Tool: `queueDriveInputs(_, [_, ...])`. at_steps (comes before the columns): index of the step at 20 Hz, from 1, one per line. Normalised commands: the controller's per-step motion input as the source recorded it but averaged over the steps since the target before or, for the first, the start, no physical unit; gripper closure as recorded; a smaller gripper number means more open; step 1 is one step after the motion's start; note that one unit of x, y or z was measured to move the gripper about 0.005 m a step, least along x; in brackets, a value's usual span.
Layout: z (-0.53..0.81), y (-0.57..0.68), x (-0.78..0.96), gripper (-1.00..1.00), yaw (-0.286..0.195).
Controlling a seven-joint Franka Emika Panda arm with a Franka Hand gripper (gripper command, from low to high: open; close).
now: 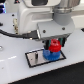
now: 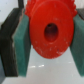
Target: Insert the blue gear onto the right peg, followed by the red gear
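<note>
My gripper [image 1: 54, 44] is shut on the red gear [image 1: 55, 46], holding it just above the blue gear [image 1: 51, 54]. The blue gear lies flat on the right end of the grey black-edged plate [image 1: 35, 59], over the right peg, which is hidden under the gears. In the wrist view the red gear [image 2: 50, 27] fills the picture, its centre hole facing the camera, clamped between the two teal finger pads [image 2: 21, 47]. The plate's left-hand pin [image 1: 36, 56] stands bare.
The plate lies on a white table [image 1: 15, 72]. The arm's white body [image 1: 45, 15] and a black cable [image 1: 20, 35] hang over the back of the scene.
</note>
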Motion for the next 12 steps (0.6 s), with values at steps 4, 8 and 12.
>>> queueDriveInputs(4, [-0.10,-0.02,0.03,1.00,0.000])
queueDriveInputs(8, [-0.26,-0.13,0.03,1.00,0.000])
queueDriveInputs(12, [0.00,0.02,0.08,1.00,0.000])
